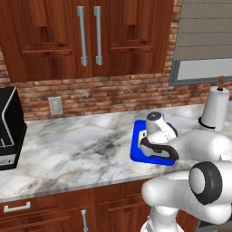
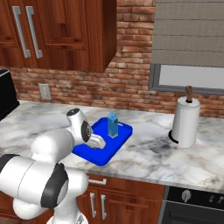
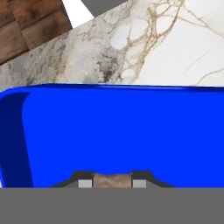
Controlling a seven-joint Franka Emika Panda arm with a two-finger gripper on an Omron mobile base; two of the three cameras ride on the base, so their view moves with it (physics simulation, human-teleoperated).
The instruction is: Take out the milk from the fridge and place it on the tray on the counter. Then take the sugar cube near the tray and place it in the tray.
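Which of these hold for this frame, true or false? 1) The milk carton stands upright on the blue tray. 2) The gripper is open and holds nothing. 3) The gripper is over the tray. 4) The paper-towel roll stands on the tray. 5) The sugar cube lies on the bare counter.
1) True: the milk stands upright on the tray.
2) False: the gripper is shut on the sugar cube, a tan piece between its fingertips.
3) True: blue tray floor lies right below it in the hand view.
4) False: the paper-towel roll stands on the counter, apart from the tray.
5) False: it is in the gripper.
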